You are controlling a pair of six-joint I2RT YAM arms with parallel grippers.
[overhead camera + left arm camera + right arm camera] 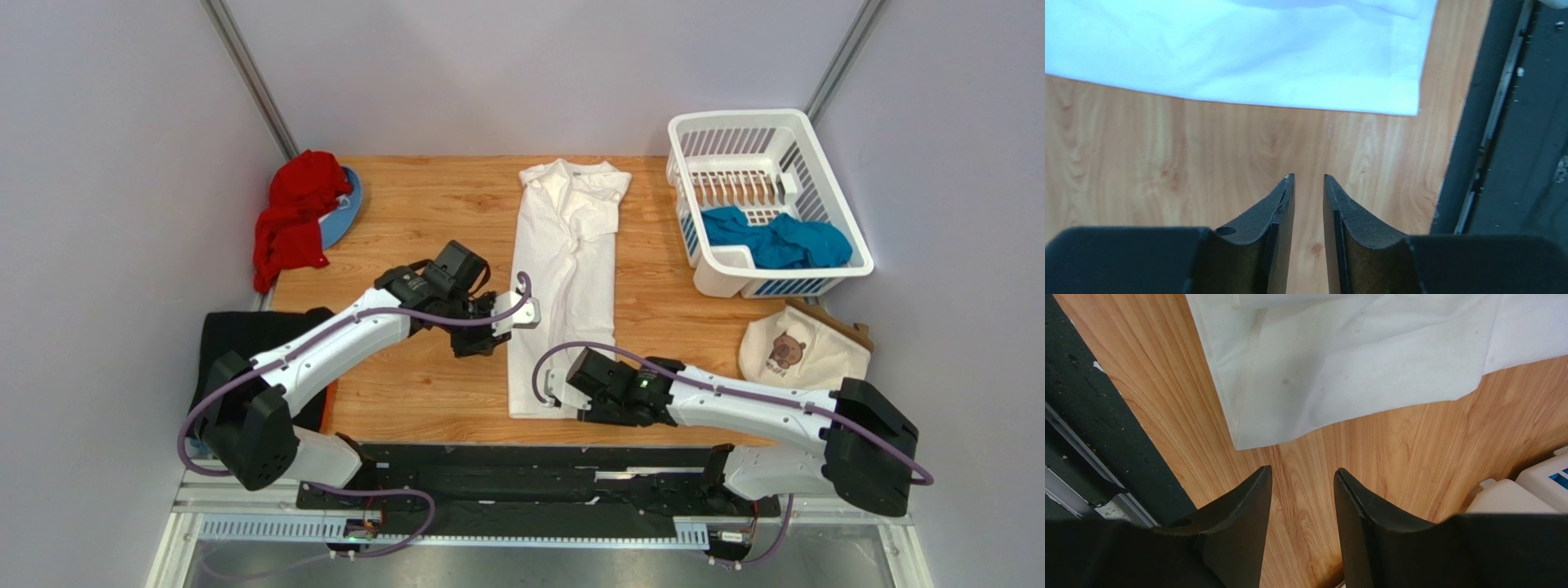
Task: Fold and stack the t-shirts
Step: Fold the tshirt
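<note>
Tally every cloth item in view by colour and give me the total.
White: 1, the white shirt
Red: 1, the red garment
Black: 1, the black garment
Teal: 1, the teal shirt in the white basket
Cream: 1, the cream bag
Total: 5

The left arm [329, 341] hides part of the black t-shirt [243, 328].

walls [111, 147]: pale grey; table [417, 245]: light wood grain; corner posts [247, 74]: metal
</note>
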